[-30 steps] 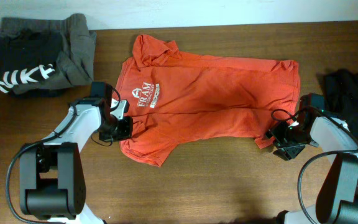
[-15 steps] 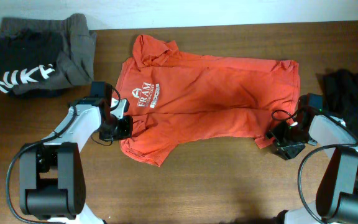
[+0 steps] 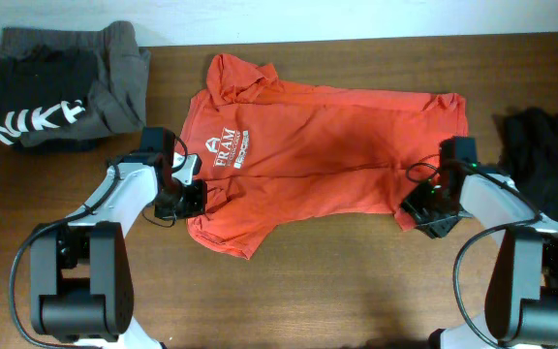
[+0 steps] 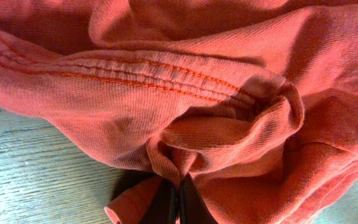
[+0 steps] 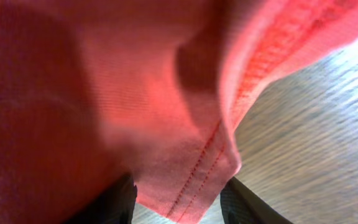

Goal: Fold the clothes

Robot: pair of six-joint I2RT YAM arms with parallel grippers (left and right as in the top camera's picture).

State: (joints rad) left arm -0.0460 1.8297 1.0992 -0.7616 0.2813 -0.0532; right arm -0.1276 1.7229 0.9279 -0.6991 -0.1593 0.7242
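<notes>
Red-orange short-sleeved shirt (image 3: 327,155) spread sideways, front up, across the wooden counter (image 3: 356,291). Collar at upper left, hem at right. White printed lettering on the chest. Mostly flat but creased; lower sleeve and lower right hem corner bunched.

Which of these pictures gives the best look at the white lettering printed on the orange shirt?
The overhead view: the white lettering sits in plain sight on the spread orange shirt. Both wrist views show only close-up folds and seams of that shirt, no print.
</notes>
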